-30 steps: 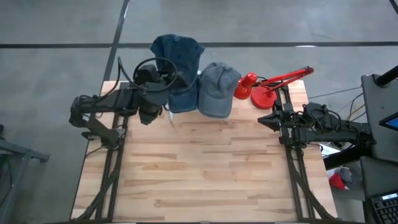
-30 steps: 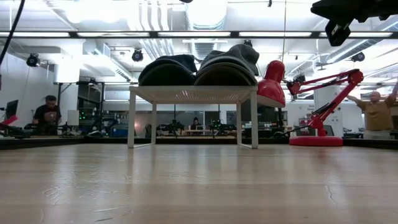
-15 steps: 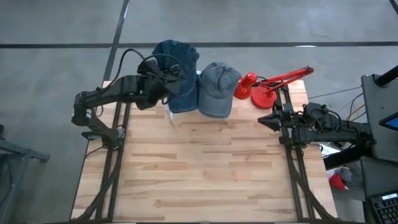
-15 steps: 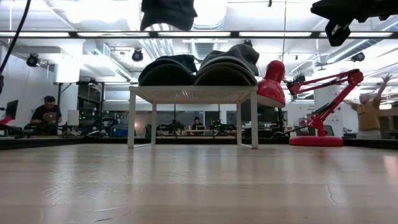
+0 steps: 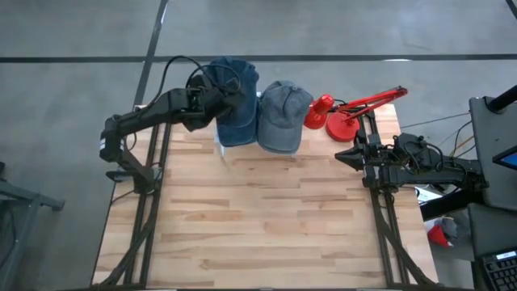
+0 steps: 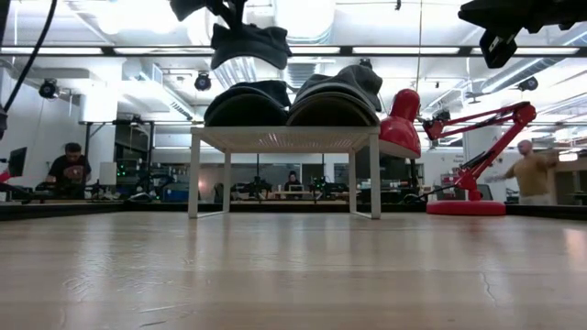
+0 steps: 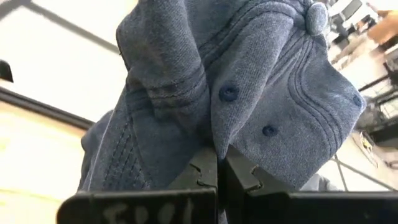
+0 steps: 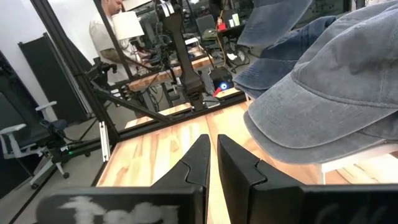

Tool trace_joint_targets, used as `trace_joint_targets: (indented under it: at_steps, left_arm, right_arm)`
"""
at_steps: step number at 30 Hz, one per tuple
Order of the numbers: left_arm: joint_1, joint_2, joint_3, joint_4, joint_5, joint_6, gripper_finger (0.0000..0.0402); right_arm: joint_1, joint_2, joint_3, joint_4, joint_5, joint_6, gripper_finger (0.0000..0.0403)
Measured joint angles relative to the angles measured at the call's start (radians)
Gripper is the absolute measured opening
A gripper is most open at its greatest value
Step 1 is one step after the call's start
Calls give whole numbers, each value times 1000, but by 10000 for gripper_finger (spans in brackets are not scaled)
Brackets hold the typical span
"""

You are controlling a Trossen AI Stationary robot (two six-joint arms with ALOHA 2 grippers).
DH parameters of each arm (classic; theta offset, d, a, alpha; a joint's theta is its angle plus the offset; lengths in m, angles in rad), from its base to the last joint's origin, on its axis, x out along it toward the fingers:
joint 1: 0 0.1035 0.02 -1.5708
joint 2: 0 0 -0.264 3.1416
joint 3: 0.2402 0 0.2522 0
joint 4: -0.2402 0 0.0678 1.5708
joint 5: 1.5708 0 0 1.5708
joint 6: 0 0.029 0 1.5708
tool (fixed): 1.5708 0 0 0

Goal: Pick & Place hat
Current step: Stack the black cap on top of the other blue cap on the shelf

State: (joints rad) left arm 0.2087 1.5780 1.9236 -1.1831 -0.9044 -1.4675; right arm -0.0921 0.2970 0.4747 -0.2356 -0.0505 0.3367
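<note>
My left gripper is shut on a blue denim cap and holds it in the air above a small white rack at the table's far edge. In the low view the held cap hangs just over a dark cap that rests on the rack's left half. A grey cap lies beside it on the right half. My right gripper waits shut at the table's right edge. My left gripper pinches a fold of the blue cap's crown between its two fingers. The cap is lifted clear of the rack and of the caps below it. Its crown is crumpled around the fingers, with the top button pointing away.
A red desk lamp stands at the far right corner, next to the grey cap. The wooden table stretches bare from the rack to the near edge. People work in the room beyond the table.
My left gripper has moved down over the rack, carrying the blue cap. In the low view the cap has come down from out of sight at the top to just above the dark cap.
</note>
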Motion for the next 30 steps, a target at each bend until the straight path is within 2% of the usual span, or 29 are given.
trace_joint_targets:
  at_steps: [4,14,30]
  left_arm:
    - [22,0,-1,-20,83,-29,0]
    - [48,1,-78,-17,163,-114,0]
    - [53,1,-199,61,190,-143,0]
  right_arm:
    - [0,0,0,0,0,0,28]
    - [0,0,0,0,0,0,28]
    - [0,0,0,-3,0,1,28]
